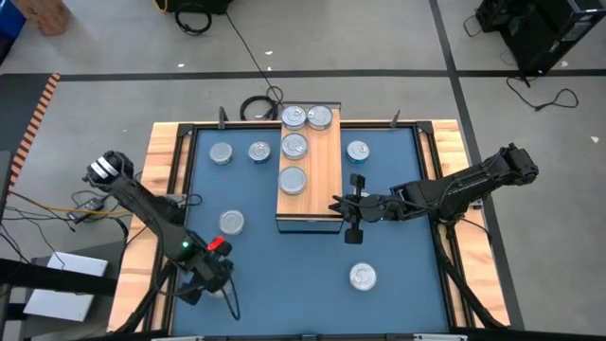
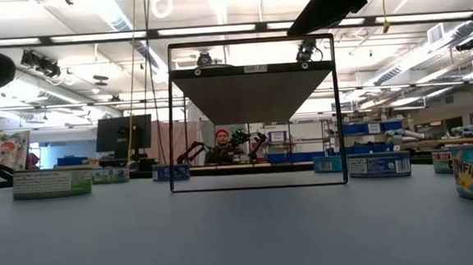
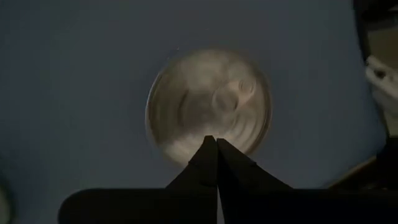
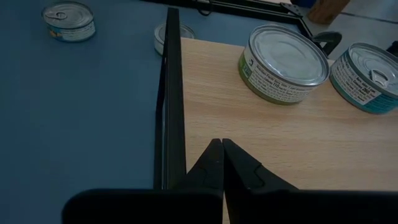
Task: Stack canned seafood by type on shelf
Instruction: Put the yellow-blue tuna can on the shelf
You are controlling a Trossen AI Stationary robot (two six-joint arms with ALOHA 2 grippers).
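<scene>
The right wrist view shows the clenched, empty right hand [image 4: 222, 144] at the shelf's [image 4: 298, 130] dark edge with bare wood ahead before two tins [image 4: 283, 62], while the left hand [image 3: 216, 142], clenched too, hangs over one tin [image 3: 208, 106] on open blue counter [image 3: 74, 93].
</scene>
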